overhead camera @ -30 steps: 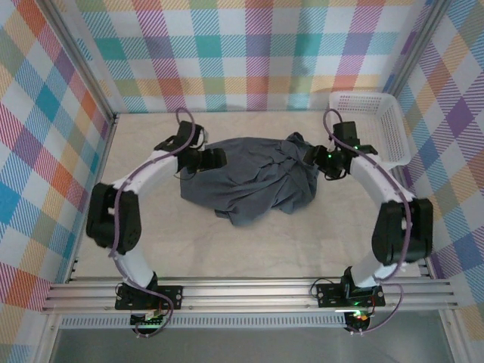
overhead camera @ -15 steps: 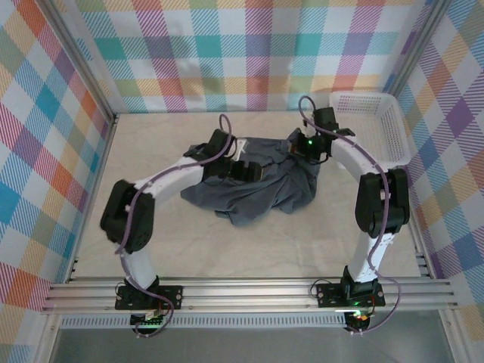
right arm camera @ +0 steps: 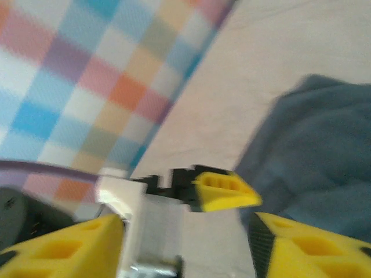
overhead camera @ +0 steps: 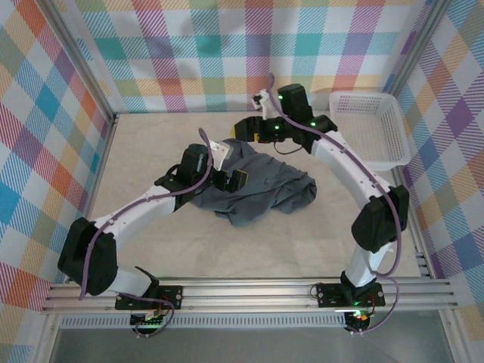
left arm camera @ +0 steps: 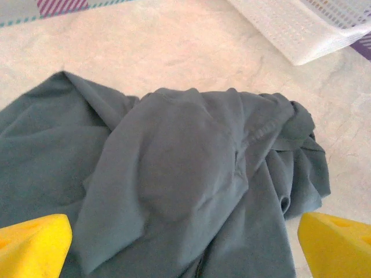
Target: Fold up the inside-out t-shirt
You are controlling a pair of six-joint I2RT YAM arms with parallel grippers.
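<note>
Subject item: the inside-out t-shirt lies crumpled in a loose heap at mid-bench, folds overlapping, not laid flat. The bench surface around it is pale. A white mesh basket sits in the far right corner, apart from the cloth.

Left gripper hangs over the heap's left portion. In the left wrist view its jaws are spread wide, with yellow fingertips at either lower corner. The cloth lies below them, ungripped.

Right gripper is raised near the far edge of the heap. The right wrist view is blurred, but its jaws stand apart and hold nothing.
</note>
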